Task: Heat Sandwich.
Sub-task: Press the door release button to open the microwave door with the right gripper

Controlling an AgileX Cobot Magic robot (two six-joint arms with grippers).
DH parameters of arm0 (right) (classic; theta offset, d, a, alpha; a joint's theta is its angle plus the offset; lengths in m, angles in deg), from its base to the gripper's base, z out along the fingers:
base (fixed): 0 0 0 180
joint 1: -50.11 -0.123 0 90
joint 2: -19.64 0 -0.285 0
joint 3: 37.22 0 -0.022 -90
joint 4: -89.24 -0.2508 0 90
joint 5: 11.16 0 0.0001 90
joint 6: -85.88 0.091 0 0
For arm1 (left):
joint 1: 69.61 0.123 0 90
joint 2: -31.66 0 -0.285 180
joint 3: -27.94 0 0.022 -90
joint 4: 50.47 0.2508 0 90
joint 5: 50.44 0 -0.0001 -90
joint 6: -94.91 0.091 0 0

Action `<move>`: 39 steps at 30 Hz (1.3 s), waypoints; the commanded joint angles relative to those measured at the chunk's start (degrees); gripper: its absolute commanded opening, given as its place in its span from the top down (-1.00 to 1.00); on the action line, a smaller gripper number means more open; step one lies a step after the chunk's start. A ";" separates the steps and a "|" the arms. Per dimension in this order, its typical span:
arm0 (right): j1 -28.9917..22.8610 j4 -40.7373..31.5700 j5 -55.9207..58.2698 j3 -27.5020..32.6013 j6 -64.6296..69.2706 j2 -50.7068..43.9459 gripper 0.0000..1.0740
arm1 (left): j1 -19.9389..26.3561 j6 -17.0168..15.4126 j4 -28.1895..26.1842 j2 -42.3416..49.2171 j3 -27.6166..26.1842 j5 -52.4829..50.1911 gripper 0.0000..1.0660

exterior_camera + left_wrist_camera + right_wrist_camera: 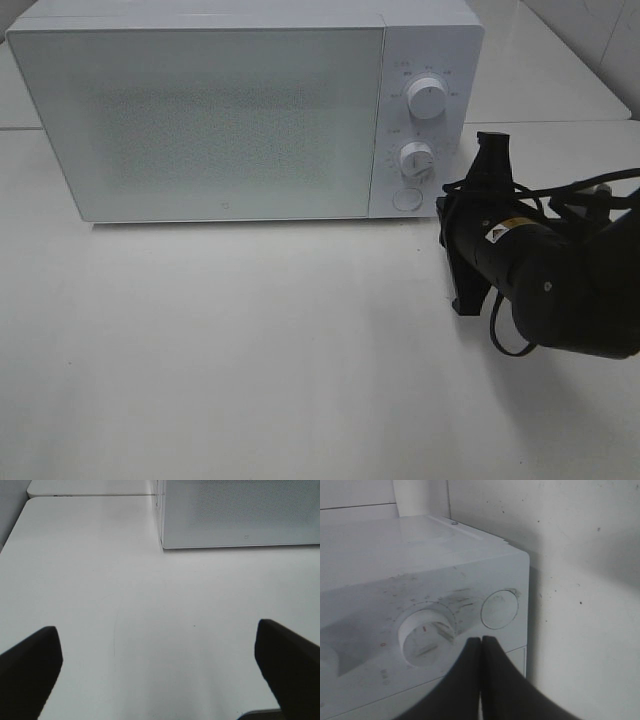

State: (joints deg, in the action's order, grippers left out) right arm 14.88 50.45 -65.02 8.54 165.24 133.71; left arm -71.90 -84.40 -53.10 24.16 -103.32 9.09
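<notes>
Exterior high view: a white microwave point(230, 110) stands on the white counter point(250, 360), at the 12 o'clock side. Its door point(200, 120) is shut. The panel beside the door, at 3 o'clock from it, has a top knob point(427, 100). A lower knob point(416, 159) sits at 6 o'clock from the top knob, and a round button point(406, 198) sits at 6 o'clock from the lower knob.

A black arm point(560, 290) comes in from 3 o'clock. Its right tool point(447, 215) points at the panel, just beside the round button.

In the right wrist view, the right tool point(481, 645) is closed. Its two fingers point(465, 680) press flat on each other with nothing held. The tips are in front of the panel, between the lower knob point(426, 635) and the round button point(499, 609). I cannot tell if they touch the panel.

In the left wrist view, the left tool point(160, 670) is spread wide open. Its two dark fingers point(30, 670) are far apart, and the white counter point(150, 605) shows between them. A corner of the microwave point(240, 515) is well apart from it.

The sandwich does not show in any view, so I cannot tell where it is.
</notes>
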 commanded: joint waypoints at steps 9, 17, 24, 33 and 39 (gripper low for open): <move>3.04 5.39 5.27 -8.82 0.34 7.51 0.98 | 0.17 0.11 -0.34 1.32 0.23 -0.69 -0.96; 3.84 5.10 6.13 -13.87 0.29 12.20 0.98 | 0.17 0.11 -0.34 1.32 0.23 -0.69 -0.96; 3.95 3.32 3.21 -15.36 -1.66 13.29 0.98 | 0.17 0.11 -0.34 1.32 0.23 -0.69 -0.96; 3.95 2.06 2.69 -16.73 -2.46 14.38 0.98 | 0.17 0.11 -0.34 1.32 0.23 -0.69 -0.96; 3.95 1.78 1.78 -16.90 -2.23 14.90 0.99 | 0.17 0.11 -0.34 1.20 0.23 -0.69 -0.96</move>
State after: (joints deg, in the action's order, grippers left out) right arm 18.60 52.05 -62.21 -7.68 163.75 148.72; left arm -71.90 -84.40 -53.10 24.16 -103.32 9.09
